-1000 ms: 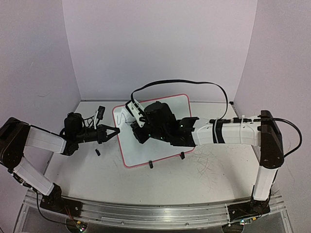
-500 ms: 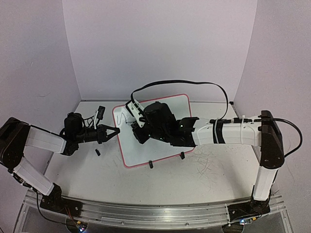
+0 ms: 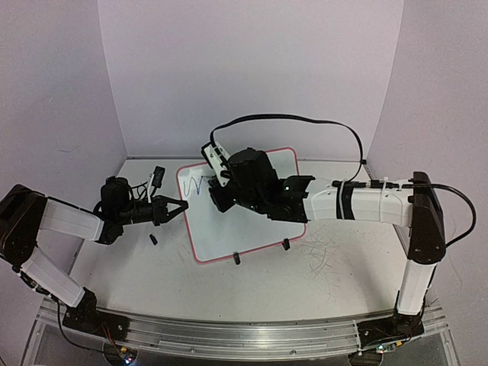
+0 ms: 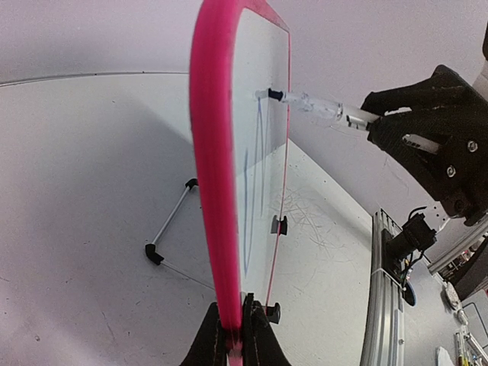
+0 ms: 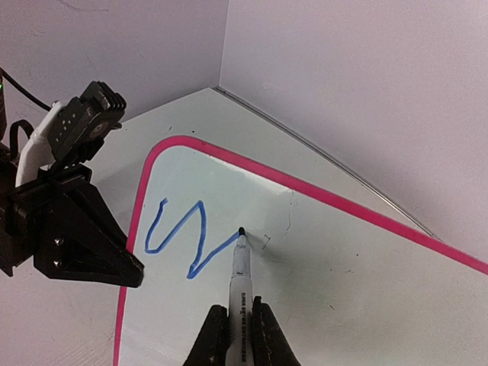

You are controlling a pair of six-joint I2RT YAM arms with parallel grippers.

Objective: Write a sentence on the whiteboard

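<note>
scuffed tabletop [image 3: 305, 290] | left hand [image 4: 235, 339] pinches glossy pink-framed whiteboard [image 3: 229, 232] | right hand [image 5: 238, 335] grips slim marker [image 5: 239, 267]

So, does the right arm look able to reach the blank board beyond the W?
Probably yes: the right gripper holds the marker with its tip on the whiteboard at the W, and nothing covers the white area ahead.

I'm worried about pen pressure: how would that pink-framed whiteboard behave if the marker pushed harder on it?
Probably tips or slides easily: the whiteboard leans on a thin wire stand. Likely light and stiff; the left gripper pinching its frame edge steadies it.
</note>
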